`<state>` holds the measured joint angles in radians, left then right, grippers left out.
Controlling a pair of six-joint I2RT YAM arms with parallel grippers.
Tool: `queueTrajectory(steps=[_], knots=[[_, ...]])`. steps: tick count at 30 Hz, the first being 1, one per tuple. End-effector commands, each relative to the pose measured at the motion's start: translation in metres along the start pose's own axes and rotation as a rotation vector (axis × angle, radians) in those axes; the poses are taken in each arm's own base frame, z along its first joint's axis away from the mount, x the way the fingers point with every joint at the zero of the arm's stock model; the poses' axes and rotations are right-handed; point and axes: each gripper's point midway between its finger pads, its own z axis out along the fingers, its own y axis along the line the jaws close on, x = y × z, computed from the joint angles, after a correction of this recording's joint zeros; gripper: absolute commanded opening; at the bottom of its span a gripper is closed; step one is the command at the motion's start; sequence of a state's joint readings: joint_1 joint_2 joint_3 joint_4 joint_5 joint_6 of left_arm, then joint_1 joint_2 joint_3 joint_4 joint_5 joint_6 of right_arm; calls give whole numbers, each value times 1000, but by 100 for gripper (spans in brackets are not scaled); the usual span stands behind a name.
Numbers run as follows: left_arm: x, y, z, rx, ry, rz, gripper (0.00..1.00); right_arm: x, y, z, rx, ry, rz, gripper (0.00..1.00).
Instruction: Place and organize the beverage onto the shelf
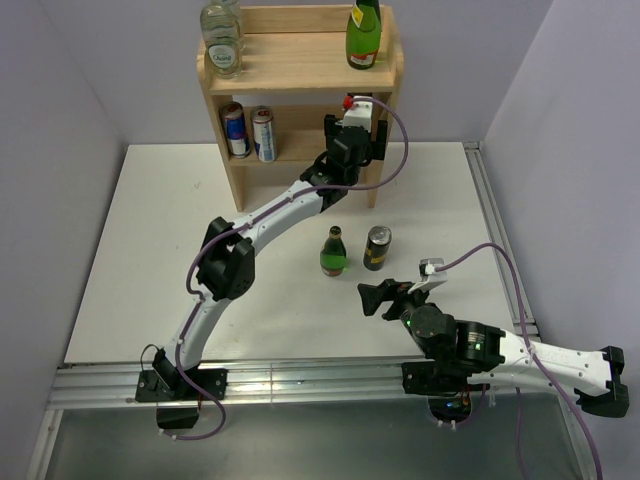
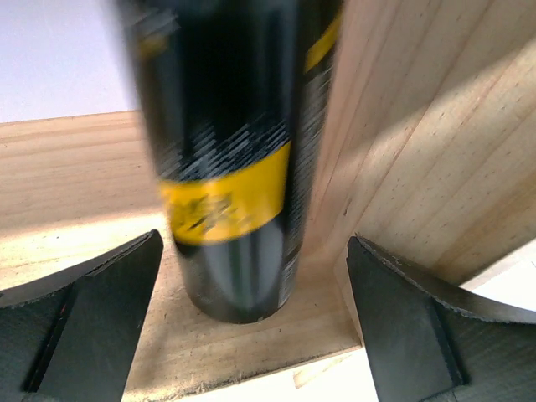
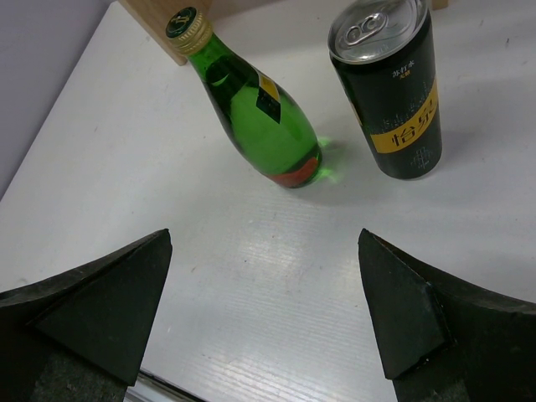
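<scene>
From above, we see the shelf [image 1: 300, 90] at the far edge of the worktop [image 1: 150, 260]. Its top tier carries a clear bottle [image 1: 222, 40] on the left and a shelved green bottle [image 1: 364, 35] on the right, and two cans [image 1: 250, 132] stand at the left of the middle tier. The left arm [image 1: 290, 205] reaches into the right end of that tier. A loose green bottle [image 1: 334, 251] and a dark can [image 1: 377, 248] just right of it stand upright on the worktop, with the right fingers [image 1: 372, 297] just near of them.

In the left wrist view, a black-and-yellow can [image 2: 234, 167] stands upright on the wooden tier, close against the side panel [image 2: 419, 126]. The left fingers [image 2: 92, 318] are spread wide, with a gap on each side of the can. The can is blurred, so we take it as probably standing free.

In the right wrist view, the right fingers [image 3: 100, 301] are apart with nothing between them. The loose green bottle [image 3: 251, 109] lies beyond them and slightly left, the dark can [image 3: 394, 92] beyond and to the right, both with their long axes vertical. We judge the right arm far nearer to both: a straight reach away from the base would bring either one between its fingers.
</scene>
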<state>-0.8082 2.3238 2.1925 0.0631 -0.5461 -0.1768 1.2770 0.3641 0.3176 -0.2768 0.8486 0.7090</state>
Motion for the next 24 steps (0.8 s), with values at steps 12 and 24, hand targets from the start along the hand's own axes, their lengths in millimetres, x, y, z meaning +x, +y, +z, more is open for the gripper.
queueTrajectory(steps=[12,24], knots=[[2,-22,-23,75,-9,-9,99,-1,0,2,7,-23,14,99],[-3,-8,-45,50,-3,12,99,0,-1,3,12,-22,9,99]])
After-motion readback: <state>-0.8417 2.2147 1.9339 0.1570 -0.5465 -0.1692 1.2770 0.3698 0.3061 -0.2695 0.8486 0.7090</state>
